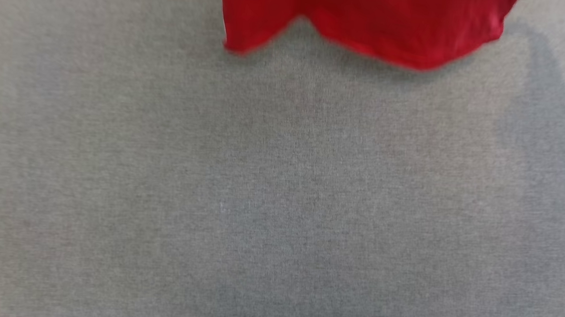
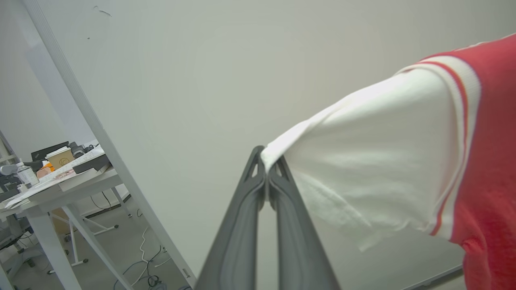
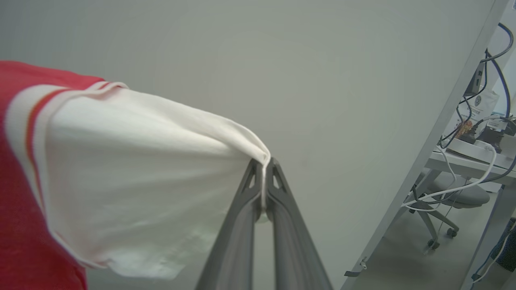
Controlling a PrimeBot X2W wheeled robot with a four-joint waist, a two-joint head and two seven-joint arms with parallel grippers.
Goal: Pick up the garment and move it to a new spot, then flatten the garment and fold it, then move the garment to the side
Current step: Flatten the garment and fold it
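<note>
Tabletop (image 1: 280,201) — a flat surface covered in grey, finely woven cloth, with a soft shadow toward its right side — and the blurred red lower edge of the garment (image 1: 364,24) over its far part, contact with the cloth not determinable.

The left pincer (image 2: 266,162) is closed. Its two long dark fingers (image 2: 238,229) have a narrow gap between them along their length and meet near the tips, where they nip the edge of a white sleeve (image 2: 383,161) of the garment (image 2: 492,141). The right pincer (image 3: 264,165) is closed the same way. Its fingers (image 3: 294,241) run side by side with a thin slit between them, and the hem of the other white sleeve is caught at the tips.
</note>
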